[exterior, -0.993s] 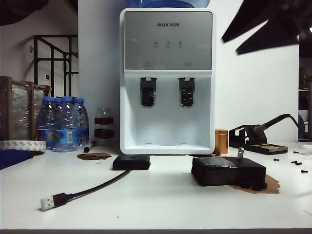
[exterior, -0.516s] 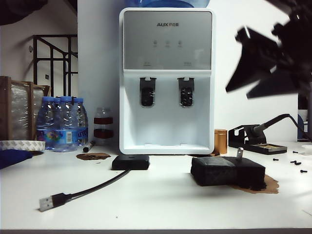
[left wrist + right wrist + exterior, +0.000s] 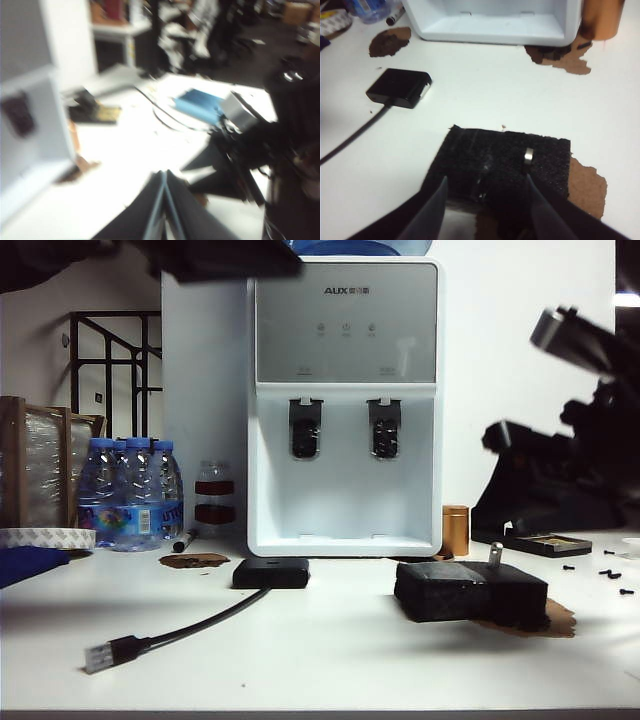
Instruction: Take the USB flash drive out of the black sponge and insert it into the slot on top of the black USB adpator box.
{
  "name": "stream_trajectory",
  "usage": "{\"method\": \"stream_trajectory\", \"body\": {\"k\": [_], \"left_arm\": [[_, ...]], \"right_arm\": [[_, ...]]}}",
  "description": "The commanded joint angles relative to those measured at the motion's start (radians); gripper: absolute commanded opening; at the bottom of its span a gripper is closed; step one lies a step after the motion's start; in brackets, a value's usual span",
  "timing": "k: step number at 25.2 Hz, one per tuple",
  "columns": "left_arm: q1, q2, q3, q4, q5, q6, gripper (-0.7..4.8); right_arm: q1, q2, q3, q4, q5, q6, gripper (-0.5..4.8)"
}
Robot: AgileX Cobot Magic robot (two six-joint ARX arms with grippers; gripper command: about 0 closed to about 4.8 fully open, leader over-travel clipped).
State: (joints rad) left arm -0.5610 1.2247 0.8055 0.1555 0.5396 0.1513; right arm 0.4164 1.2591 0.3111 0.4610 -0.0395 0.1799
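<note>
Exterior view: USB flash drive [image 3: 495,553] standing upright in the black sponge [image 3: 470,591], on the right of the white bench [image 3: 330,650], loop end up, not yet extracted. Black USB adpator box [image 3: 271,573] well apart to the left, before the water dispenser [image 3: 345,405], its cable [image 3: 185,625] trailing forward to a silver plug. Right gripper [image 3: 500,436] hangs above and to the right of the sponge; the left arm shows only as a dark shape at the upper left. Left wrist view: heavily blurred; left gripper [image 3: 164,210] with jaws pressed together, nothing between them. Right wrist view: right gripper [image 3: 485,200] with jaws parted and empty, low over the sponge's near edge; the drive [image 3: 528,155] sits toward one finger rather than centred. Handling note: centre the gap on the stick, descend straight, close across its flat faces low on the body, lift vertically so the foam releases it without tilting.
</note>
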Motion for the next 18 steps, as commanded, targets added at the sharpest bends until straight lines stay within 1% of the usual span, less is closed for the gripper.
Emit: {"method": "stream_trajectory", "body": {"k": [1, 2, 4, 6, 7, 9, 14, 18], "left_arm": [[-0.031, 0.108, -0.026, 0.059, -0.082, 0.006, -0.05], [-0.031, 0.144, -0.026, 0.077, -0.086, 0.005, -0.05], [-0.036, 0.233, -0.026, 0.158, -0.092, 0.005, -0.05], [-0.037, 0.315, -0.025, 0.28, -0.09, 0.004, -0.05], [-0.046, 0.369, -0.024, 0.364, -0.089, 0.001, -0.05], [-0.057, 0.448, -0.018, 0.454, -0.087, -0.002, -0.05], [-0.093, 0.627, 0.004, 0.566, -0.081, -0.002, -0.05], [-0.117, 0.673, 0.005, 0.623, -0.084, -0.002, -0.05]], "right_arm": [[0.002, 0.079, 0.004, 0.1, 0.048, -0.005, 2.61], [0.002, 0.103, 0.005, 0.116, 0.047, -0.004, 2.61], [0.002, 0.152, 0.005, 0.158, 0.045, -0.003, 2.61], [0.002, 0.178, 0.005, 0.192, 0.079, -0.004, 2.61], [0.002, 0.18, 0.005, 0.208, 0.082, -0.005, 2.61], [0.002, 0.18, 0.005, 0.238, 0.084, -0.029, 2.61], [0.002, 0.192, 0.006, 0.264, 0.127, -0.073, 2.61], [0.002, 0.256, 0.007, 0.311, 0.13, -0.08, 2.61]]}}
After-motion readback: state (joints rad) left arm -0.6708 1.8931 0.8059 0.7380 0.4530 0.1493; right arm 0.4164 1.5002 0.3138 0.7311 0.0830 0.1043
